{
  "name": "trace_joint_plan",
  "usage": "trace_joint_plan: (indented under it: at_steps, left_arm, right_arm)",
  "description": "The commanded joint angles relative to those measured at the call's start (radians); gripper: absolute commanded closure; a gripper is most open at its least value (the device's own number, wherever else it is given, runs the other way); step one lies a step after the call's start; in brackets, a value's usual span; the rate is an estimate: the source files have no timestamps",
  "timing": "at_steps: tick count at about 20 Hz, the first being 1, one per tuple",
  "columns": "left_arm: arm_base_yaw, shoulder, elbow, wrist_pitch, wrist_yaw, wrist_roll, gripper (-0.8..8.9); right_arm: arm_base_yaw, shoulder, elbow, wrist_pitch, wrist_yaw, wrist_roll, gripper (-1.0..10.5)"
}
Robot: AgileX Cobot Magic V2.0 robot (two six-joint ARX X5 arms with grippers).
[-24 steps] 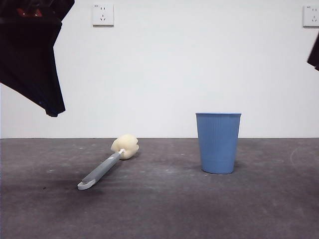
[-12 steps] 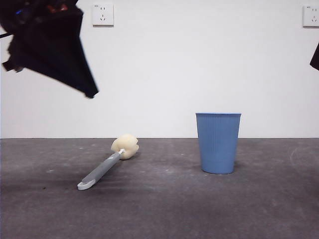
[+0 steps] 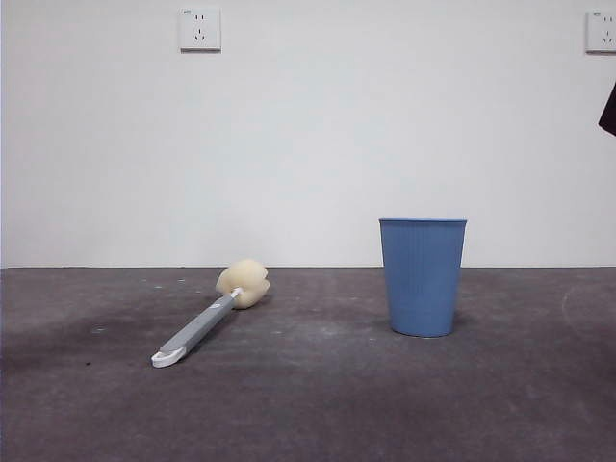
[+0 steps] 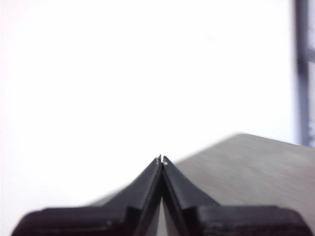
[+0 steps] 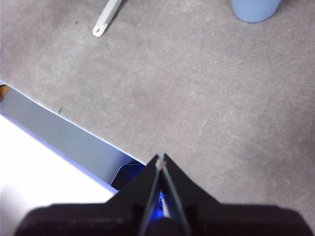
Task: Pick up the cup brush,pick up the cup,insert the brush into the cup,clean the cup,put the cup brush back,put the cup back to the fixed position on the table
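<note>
We saw our left gripper (image 4: 161, 160) and right gripper (image 5: 161, 158) as matte black wedges, each narrowing to a thin pale-edged tip.

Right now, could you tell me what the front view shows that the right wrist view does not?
Only the front view shows the cup brush's cream sponge head, the whole upright cup, the white wall and two wall sockets.

Only the right wrist view shows the right gripper, jaws closed and empty, hanging over the table's near edge.

Both show the grey table, the brush's white handle tip lying on it, and the blue cup, though the wrist view catches only the cup's base.
</note>
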Motion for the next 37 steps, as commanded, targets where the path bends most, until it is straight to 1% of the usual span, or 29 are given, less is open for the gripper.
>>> trace_joint_plan:
  at_steps: [1,4,6,9,13,14,15,18,22,37]
  left_arm:
    - [0.115,-0.127,-0.112,0.003,-0.003,0.02,8.17]
    - [0.257,-0.317,-0.294,0.003,-0.009,0.02,8.17]
    - [0.332,-0.441,-0.427,0.002,-0.013,0.02,8.17]
    - [0.391,-0.596,-0.605,0.003,-0.026,-0.013,8.17]
    - [0.426,-0.714,-0.776,-0.002,-0.032,-0.098,8.17]
    - [0.429,-0.728,-0.795,-0.018,-0.032,-0.115,8.17]
    - [0.43,-0.74,-0.794,-0.078,-0.032,-0.121,8.17]
    - [0.43,-0.756,-0.794,-0.185,-0.031,-0.122,8.17]
    - [0.43,-0.798,-0.794,-0.389,-0.031,-0.137,8.17]
    - [0.43,-0.809,-0.794,-0.381,-0.031,-0.137,8.17]
  right_arm:
    - [0.002,-0.001,0.007,0.003,0.003,0.005,9.5]
    - [0.002,-0.001,0.007,0.003,0.003,0.005,9.5]
    - [0.002,-0.001,0.007,0.003,0.003,0.005,9.5]
    - [0.002,-0.001,0.007,0.003,0.003,0.006,9.5]
    - [0.002,-0.001,0.007,0.003,0.003,0.005,9.5]
    - [0.002,-0.001,0.007,0.003,0.003,0.005,9.5]
    - [0.002,-0.001,0.007,0.003,0.003,0.005,9.5]
    - [0.002,-0.001,0.007,0.003,0.003,0.005,9.5]
    - [0.002,-0.001,0.007,0.003,0.003,0.005,9.5]
    - [0.002,-0.001,0.007,0.003,0.003,0.005,9.5]
